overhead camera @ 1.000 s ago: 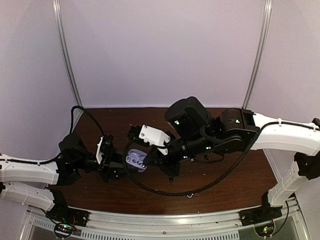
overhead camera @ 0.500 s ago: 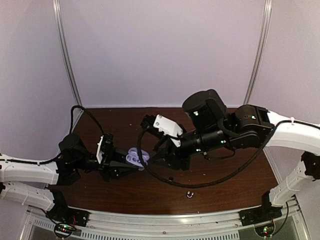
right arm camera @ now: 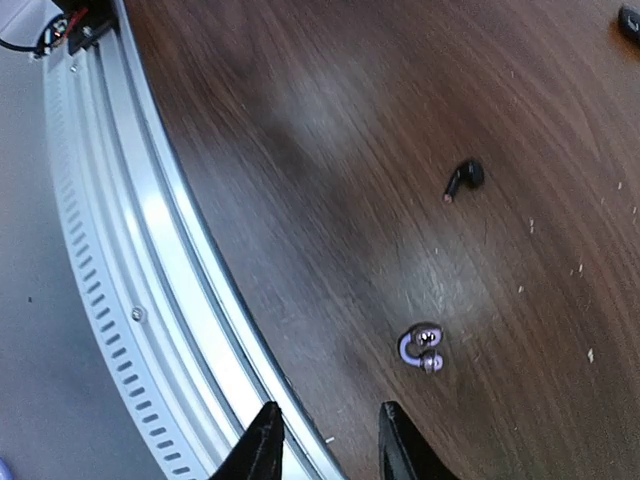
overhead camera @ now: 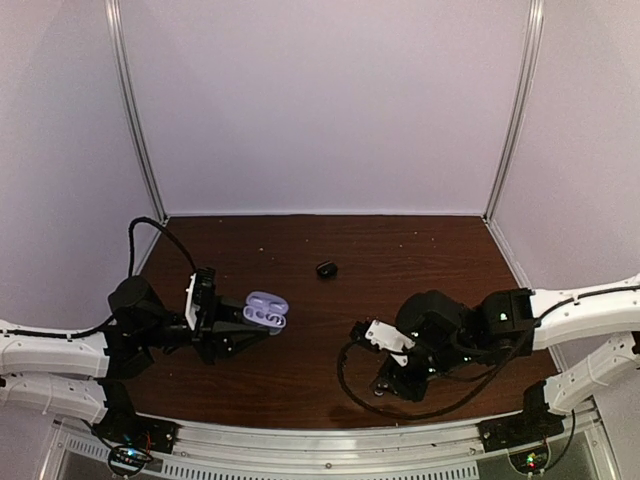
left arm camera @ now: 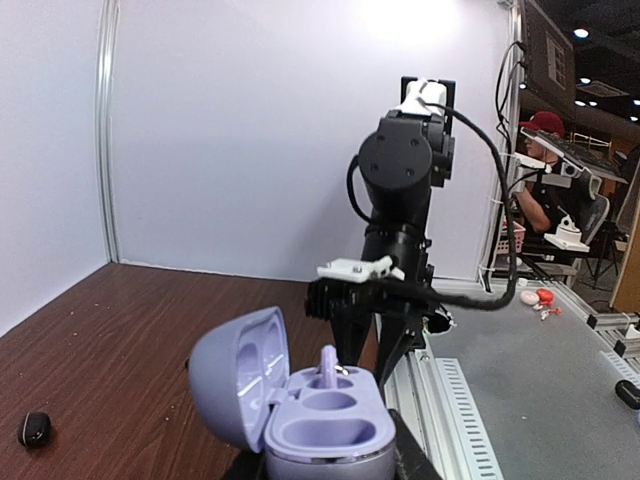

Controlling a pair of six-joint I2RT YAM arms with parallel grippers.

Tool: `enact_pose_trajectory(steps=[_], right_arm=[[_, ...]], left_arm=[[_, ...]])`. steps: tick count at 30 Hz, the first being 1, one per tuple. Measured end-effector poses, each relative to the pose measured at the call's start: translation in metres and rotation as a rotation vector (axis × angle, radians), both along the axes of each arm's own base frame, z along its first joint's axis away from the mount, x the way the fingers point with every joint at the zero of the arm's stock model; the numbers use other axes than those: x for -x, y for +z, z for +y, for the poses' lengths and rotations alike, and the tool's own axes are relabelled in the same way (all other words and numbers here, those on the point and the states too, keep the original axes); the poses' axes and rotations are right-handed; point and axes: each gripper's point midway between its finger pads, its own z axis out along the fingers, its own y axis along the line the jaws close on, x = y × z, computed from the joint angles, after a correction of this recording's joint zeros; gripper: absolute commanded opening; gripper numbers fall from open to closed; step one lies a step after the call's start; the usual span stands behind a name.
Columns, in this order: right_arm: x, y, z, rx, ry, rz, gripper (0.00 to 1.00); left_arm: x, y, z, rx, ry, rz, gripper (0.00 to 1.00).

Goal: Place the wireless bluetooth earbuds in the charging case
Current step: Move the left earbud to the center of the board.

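My left gripper (overhead camera: 238,328) is shut on the open lavender charging case (overhead camera: 266,311), holding it above the table at the left. In the left wrist view the case (left arm camera: 325,430) has its lid back, and one lavender earbud (left arm camera: 328,366) stands upright in the far slot; the near slot is empty. My right gripper (overhead camera: 386,384) is low near the table's front edge. In its wrist view the right gripper (right arm camera: 328,445) is open and empty. A lavender earbud (right arm camera: 421,348) lies just beyond its fingertips, and a black earbud (right arm camera: 466,177) lies farther off.
A small black case (overhead camera: 326,269) lies on the brown table (overhead camera: 420,250) at mid-back; it also shows in the left wrist view (left arm camera: 34,428). The metal front rail (right arm camera: 130,260) runs right beside my right fingertips. White walls enclose the back and both sides.
My right arm has swung away from the case, to the right and down to the table's front. My left gripper with the case has drawn back a little to the left.
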Motion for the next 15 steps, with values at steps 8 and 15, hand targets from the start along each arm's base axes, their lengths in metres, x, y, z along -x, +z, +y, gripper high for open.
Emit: enact_pose_trajectory(steps=[8,15], right_arm=[[-0.005,-0.068,-0.025,0.182,-0.124,0.039,0.30],[-0.008,-0.091,-0.028,0.255,-0.145,0.046,0.21]], left_arm=[[-0.002,-0.002,0.000,-0.002,0.014,0.008,0.00],[-0.005,-0.002,0.001,-0.006,0.029,0.013,0.00]])
